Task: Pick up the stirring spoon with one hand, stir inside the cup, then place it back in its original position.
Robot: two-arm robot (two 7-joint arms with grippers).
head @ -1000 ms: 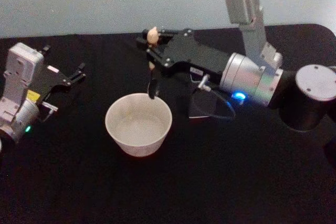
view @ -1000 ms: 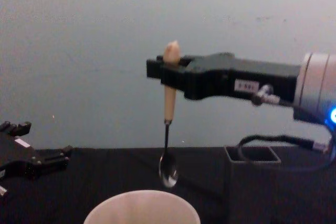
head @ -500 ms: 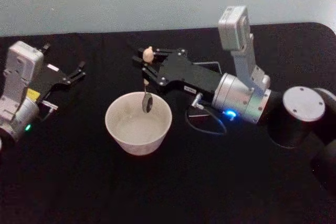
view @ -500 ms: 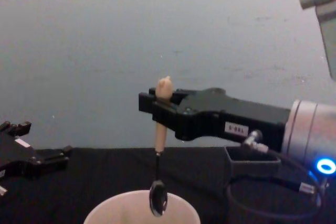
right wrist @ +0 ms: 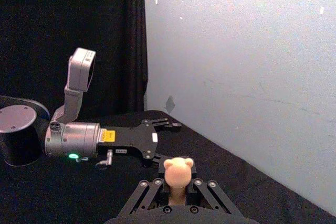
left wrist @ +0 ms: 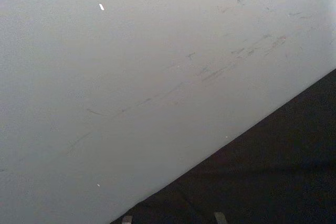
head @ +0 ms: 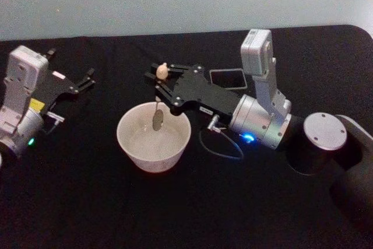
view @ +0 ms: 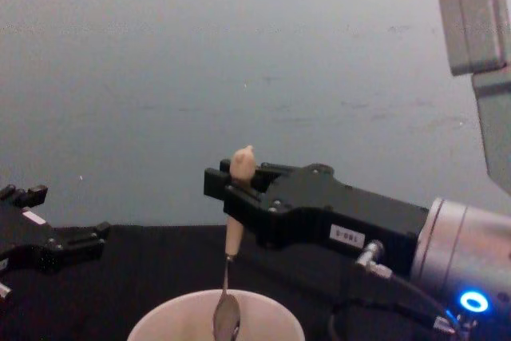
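Black cloth covers the whole table (head: 87, 202), which runs back to a pale grey-blue wall. The largest thing on it is the silver-white right arm, which comes in from the right side and reaches toward the middle. It has a blue light on its round wrist and a thin black cable looping under it.

Its black blocky right gripper (head: 160, 80) carries a small white label. The fingers are pressed together on the beige handle of the small stirring spoon (head: 158, 109), just under the rounded knob. In the right wrist view this knob (right wrist: 178, 170) stands up between the two finger linkages (it looks a little like a bear's head).

The left gripper (head: 73, 68) is parked at the left side of the table, well apart from the cup. Its black fingers are spread apart and hold nothing; the chest view shows it (view: 60, 217) low at the left edge.

The wide round cup with the pale cream rim (head: 152, 164) stands in the middle of the table, just below the right gripper. In the chest view its rim (view: 160, 317) is at the bottom edge.

A dark grey square box (head: 226, 77) stands behind the right gripper, farther from the robot.

The spoon (view: 233, 237) hangs nearly upright, knob on top. Its thin metal stem goes down and the shiny bowl is inside the mouth of the cup, below the rim. I cannot tell if it touches the bottom.
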